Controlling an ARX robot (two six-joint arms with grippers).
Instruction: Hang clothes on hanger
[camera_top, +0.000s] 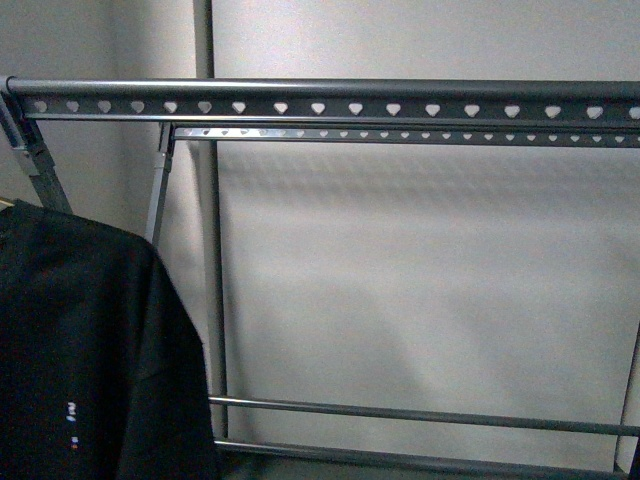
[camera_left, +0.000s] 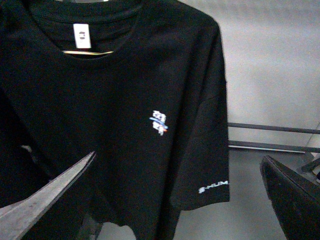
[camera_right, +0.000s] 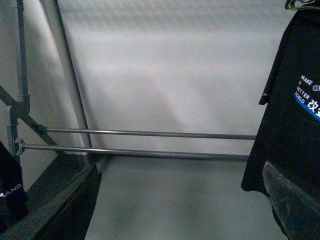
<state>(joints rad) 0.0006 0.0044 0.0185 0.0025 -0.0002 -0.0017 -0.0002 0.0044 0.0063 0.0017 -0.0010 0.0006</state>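
The black T-shirt (camera_top: 80, 350) hangs at the lower left of the front view, below the grey rack's top rail (camera_top: 320, 105) with its heart-shaped holes. In the left wrist view the T-shirt (camera_left: 125, 75) fills the left and middle of the frame, hanging on a thin coat hanger bar (camera_left: 90, 52) seen through its neck, with a small chest print (camera_left: 159, 121). My left gripper (camera_left: 180, 200) is open and empty just in front of its hem and sleeve. In the right wrist view the T-shirt (camera_right: 295, 110) with its "MAKE" print hangs beside one finger. My right gripper (camera_right: 180, 200) is open and empty.
The rack's second punched rail (camera_top: 400, 133) lies just behind the top one. Two low rails (camera_right: 145, 134) cross near the floor, and slanted legs (camera_top: 35, 160) stand at the left. A white wall is behind. A black sleeve with white letters (camera_right: 10, 192) shows beside the right gripper's other finger.
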